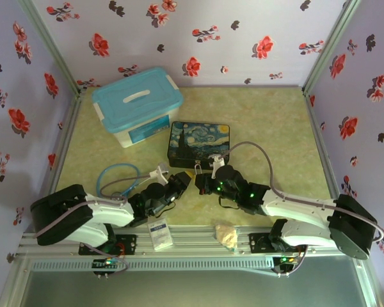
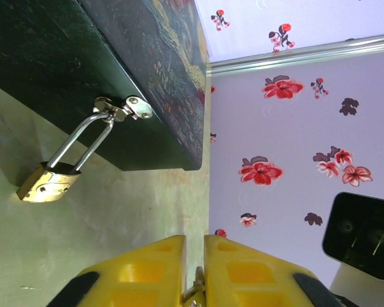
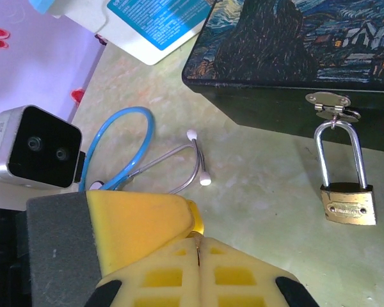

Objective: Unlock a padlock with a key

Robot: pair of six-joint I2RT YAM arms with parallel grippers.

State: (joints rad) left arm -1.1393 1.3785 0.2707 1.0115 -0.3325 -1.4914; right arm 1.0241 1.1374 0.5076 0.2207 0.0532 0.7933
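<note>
Left claw (image 1: pixel 181 181), seen from above, sits just in front of the painted box (image 1: pixel 200 144), nearly nose to nose with the right claw (image 1: pixel 208 183). The padlock (image 1: pixel 197 168) hangs off the box's front wall just beyond their tips. Bare table (image 1: pixel 275 121) lies to the right, while a stethoscope (image 1: pixel 124 194) and a blue-lidded tub (image 1: pixel 137 105) crowd the left, so I judge any swing safer on the right. From the left wrist, the left claw's yellow fingers (image 2: pixel 157 268) are pressed almost together on a small metal sliver that I take to be the key (image 2: pixel 195 291). The padlock lies ahead and to the left, its brass body on the table and its shackle (image 2: pixel 83 137) closed through the hasp (image 2: pixel 125 109) on the box's dark wall. From the right wrist, the right claw's fingers are pressed together, and I cannot tell whether anything is between them. One left finger sits just above their tips, and the padlock hangs near on the right. The step in hand looks like settling the key in the grip, with the lock not yet opened. Next, the key's tip must line up with the keyway, which I cannot see. The lock hangs loose and may swing, so it likely needs steadying, and the box wall close behind it limits the approach.
</note>
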